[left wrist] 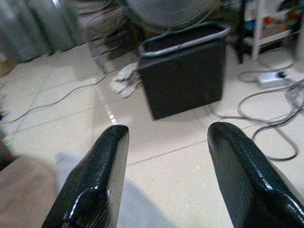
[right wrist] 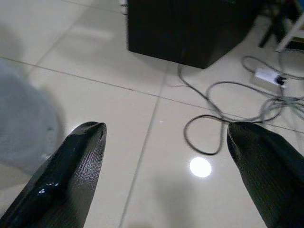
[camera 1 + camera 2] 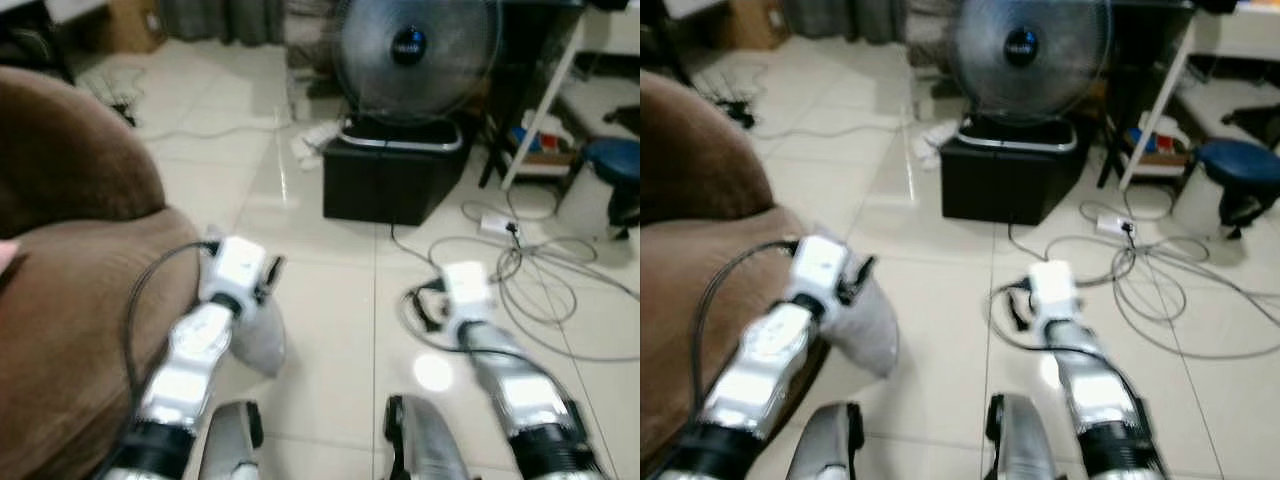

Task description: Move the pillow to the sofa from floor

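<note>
Two silver arms with white wrist blocks; a black cable loops along the left arm [image 3: 190, 360]. The left gripper [image 1: 164, 180] and right gripper [image 2: 166, 175] have glossy, textured black fingers

The sofa [image 3: 70, 300] stands at the floor's [image 3: 330, 300] left edge. The pillow [image 3: 258, 335] lies on the floor just beside the sofa's right side, under the left tool [image 1: 161, 175], whose 2 fingers [image 1: 97, 180] are spread apart. The right tool [image 2: 166, 175] hangs over the floor to the right, fingers [image 2: 71, 171] also apart, with cables [image 3: 540, 280] on the floor beside and beyond it. Farther ahead, a box [image 3: 390, 175] sits on the floor with a fan [image 3: 415, 55] on top. A stool [image 3: 610, 175] stands at the far right.
</note>
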Robot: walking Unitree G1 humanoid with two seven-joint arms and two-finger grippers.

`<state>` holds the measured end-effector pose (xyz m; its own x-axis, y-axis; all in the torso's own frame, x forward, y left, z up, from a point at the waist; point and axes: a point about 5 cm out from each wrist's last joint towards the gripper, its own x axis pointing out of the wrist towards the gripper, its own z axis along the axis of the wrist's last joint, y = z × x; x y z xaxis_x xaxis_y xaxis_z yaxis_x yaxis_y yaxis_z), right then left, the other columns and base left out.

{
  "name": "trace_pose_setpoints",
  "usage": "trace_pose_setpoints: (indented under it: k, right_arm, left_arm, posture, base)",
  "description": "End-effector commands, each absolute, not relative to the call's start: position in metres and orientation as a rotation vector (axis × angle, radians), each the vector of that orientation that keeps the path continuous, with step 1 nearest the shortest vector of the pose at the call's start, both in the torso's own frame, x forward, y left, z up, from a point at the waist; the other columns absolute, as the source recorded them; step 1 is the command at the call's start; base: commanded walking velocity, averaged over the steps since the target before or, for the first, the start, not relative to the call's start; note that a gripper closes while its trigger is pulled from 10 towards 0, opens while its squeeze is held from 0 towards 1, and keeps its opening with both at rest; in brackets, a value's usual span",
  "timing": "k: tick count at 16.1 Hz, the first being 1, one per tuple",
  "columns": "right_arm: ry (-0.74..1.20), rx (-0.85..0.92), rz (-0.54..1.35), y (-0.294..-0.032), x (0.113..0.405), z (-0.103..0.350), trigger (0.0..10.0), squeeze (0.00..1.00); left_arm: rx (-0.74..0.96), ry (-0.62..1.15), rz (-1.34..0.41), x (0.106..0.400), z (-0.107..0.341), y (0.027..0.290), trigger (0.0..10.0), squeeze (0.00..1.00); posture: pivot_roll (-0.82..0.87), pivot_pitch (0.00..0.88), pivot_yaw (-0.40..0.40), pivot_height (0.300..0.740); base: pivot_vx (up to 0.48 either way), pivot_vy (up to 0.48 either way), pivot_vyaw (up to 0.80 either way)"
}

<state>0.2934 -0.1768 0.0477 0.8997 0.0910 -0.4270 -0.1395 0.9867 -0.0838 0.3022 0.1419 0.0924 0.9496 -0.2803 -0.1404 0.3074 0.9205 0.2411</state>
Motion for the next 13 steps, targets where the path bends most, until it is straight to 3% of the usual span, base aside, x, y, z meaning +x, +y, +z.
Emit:
trace_pose_setpoints:
  k: [1,6,9,11,13]
  right_arm:
    - [0.409,-0.098,0.164,-0.162,0.297,0.053,10.0,0.0]
    - [0.406,-0.124,0.197,-0.162,0.298,0.053,10.0,0.0]
    - [0.414,-0.125,0.212,-0.161,0.298,0.053,10.0,0.0]
    - [0.422,-0.115,0.214,-0.162,0.298,0.052,10.0,0.0]
    - [0.427,-0.119,0.217,-0.163,0.299,0.051,10.0,0.0]
  left_arm:
    - [0.29,0.106,-0.266,0.302,0.094,0.155,10.0,0.0]
    - [0.296,0.101,-0.254,0.301,0.094,0.156,10.0,0.0]
    - [0.328,0.101,-0.237,0.301,0.095,0.157,10.0,0.0]
    - [0.377,0.112,-0.195,0.303,0.094,0.162,10.0,0.0]
    - [0.425,0.239,-0.182,0.307,0.078,0.167,10.0,0.0]
  posture:
    - [0.04,0.0,-0.007,0.567]
    - [0.05,0.0,-0.023,0.567]
    - [0.06,0.0,-0.037,0.567]
    - [0.06,0.0,-0.04,0.567]
    - [0.06,0.0,-0.045,0.567]
  base:
    - [0.319,0.0,0.0]
    - [0.319,0.0,0.0]
    - [0.297,0.0,0.66]
    - [0.0,0.0,0.0]
    - [0.0,0.0,0.0]
